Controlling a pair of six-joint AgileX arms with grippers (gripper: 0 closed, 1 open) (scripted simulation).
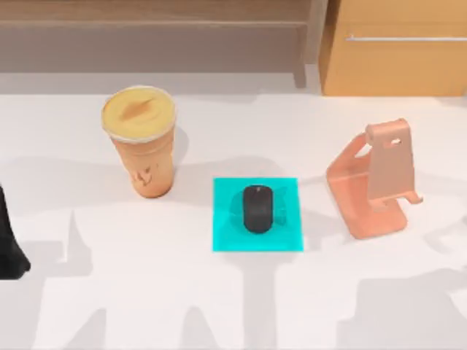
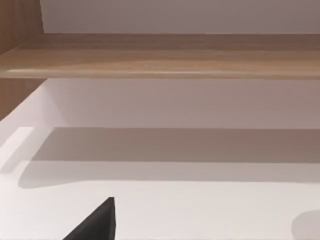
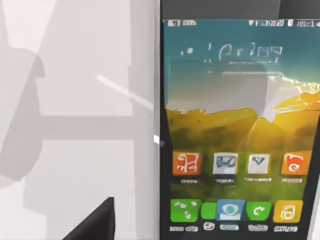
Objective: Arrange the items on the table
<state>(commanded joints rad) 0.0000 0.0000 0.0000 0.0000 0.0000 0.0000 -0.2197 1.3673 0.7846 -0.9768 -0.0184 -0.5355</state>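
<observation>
Bright, even light over my table (image 1: 219, 306), soft grey arm shadows crossing it, cup (image 1: 142, 142) shading the surface behind it, smartphone (image 3: 235, 130) screen with pale glare, edges slightly soft throughout.

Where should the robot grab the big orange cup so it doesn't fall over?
Probably around the cup's middle wall, coming in level from the side, below the lid. It stands upright and narrows toward its base, so the wall gives two opposite faces to squeeze. The top view's left side looks most open; the mouse on the cyan mat lies to its right.
</observation>
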